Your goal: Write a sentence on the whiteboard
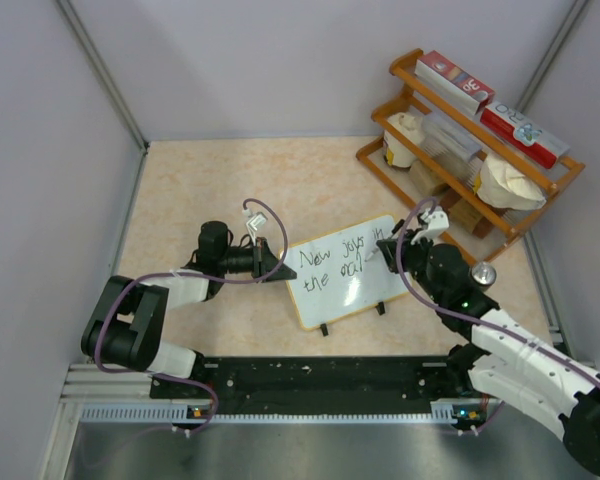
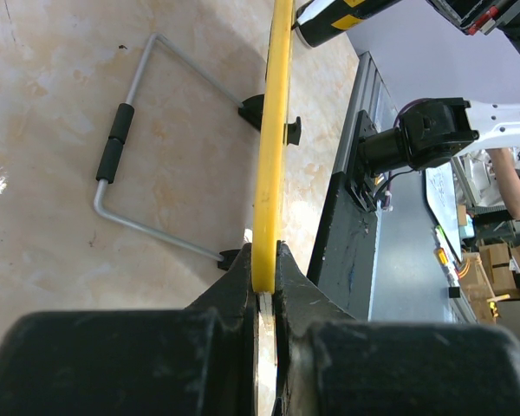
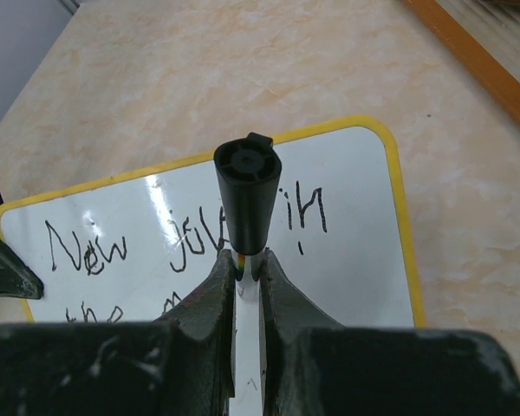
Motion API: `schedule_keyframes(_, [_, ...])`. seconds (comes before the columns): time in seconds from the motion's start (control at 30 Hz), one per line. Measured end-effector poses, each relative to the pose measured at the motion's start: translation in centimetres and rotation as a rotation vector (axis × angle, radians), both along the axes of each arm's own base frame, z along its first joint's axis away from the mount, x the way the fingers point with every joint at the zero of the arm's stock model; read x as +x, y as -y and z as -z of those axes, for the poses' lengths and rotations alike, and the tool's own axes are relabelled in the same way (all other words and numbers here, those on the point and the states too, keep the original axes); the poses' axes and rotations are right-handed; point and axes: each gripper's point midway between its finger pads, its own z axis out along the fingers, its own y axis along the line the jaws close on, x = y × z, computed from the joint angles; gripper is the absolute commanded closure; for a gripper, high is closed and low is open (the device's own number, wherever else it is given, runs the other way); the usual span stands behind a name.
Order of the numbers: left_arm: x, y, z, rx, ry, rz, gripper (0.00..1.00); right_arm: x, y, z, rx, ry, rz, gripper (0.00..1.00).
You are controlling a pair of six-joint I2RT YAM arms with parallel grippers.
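Two written lines sat on the whiteboard (image 1: 345, 272) at frame centre, left jaws clenched on its edge, right jaws grasping the marker (image 3: 247, 204); we feared a slipping board would skew further strokes.

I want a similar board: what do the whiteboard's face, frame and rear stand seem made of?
The whiteboard face is glossy white, likely a coated panel; light glares off it. The frame is smooth yellow, probably plastic, possibly painted wood. The stand is a thin bent grey rod with dull sheen, likely metal, with black sleeves.
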Motion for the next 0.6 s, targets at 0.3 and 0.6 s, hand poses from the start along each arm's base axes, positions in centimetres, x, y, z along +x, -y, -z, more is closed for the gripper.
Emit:
schedule_keyframes(0.3, [0.0, 0.0, 0.0, 0.000, -0.001, 0.000, 1.00, 0.1, -0.5, 0.2, 0.008, -0.007, -0.017, 1.00])
schedule_keyframes(0.6, [0.0, 0.0, 0.0, 0.000, 0.000, 0.000, 1.00, -0.2, -1.2, 0.7, 0.020, -0.031, -0.053, 1.00])
